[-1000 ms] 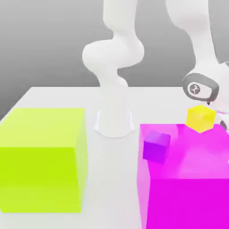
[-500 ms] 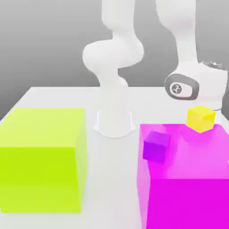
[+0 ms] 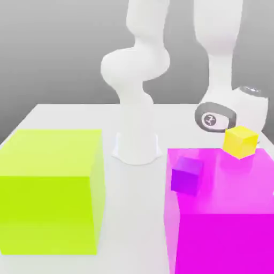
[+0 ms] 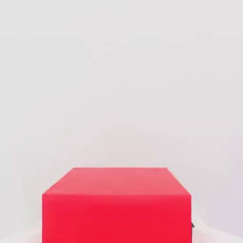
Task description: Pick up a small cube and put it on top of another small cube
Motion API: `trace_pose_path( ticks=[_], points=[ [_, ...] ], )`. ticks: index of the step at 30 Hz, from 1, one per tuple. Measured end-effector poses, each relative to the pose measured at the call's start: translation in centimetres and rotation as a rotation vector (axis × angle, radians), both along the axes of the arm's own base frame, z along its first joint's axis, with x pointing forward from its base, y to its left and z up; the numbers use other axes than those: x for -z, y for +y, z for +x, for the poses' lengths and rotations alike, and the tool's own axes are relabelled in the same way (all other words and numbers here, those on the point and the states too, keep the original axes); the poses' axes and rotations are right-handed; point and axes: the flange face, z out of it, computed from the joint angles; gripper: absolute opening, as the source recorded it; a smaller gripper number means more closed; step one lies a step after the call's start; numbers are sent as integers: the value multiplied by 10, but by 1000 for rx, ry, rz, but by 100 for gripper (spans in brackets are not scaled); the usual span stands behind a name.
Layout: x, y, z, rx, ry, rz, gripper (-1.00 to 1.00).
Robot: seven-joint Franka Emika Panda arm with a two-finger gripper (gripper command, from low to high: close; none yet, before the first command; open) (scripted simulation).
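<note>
Yellow cube (image 3: 240, 142) sits atop magenta block (image 3: 225, 214), apart from purple cube (image 3: 187, 174); gripper state can't tell; red block (image 4: 116, 204) w/ hand view.

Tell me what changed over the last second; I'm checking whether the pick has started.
The arm's wrist swung toward the exterior view's left and a little downward, now behind the yellow cube. Nothing was grasped or released. The yellow cube, the purple cube, the magenta block and the lime-green block all stayed where they were.
</note>
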Motion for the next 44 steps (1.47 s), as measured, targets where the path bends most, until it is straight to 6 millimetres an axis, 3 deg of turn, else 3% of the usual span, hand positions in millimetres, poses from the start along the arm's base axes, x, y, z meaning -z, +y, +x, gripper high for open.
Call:
trace_pose_path(
  ticks=[8,14,19,24,27,31,36,39,40,44],
  points=[
    [-40,-1,-3,2,5,-8,-100],
    [-49,54,7,307,160,-1,-100],
    [-82,86,58,501,221,9,-100],
    [-129,98,122,667,246,20,-100],
    [-167,88,169,755,225,25,-100],
    [-223,58,230,881,180,25,-100],
    [-300,-19,298,1031,47,4,-100],
    [-270,-25,302,1029,14,-4,-100],
    [-258,-26,302,1028,12,-5,100],
    [-258,-26,302,1028,12,-5,100]
  ],
)
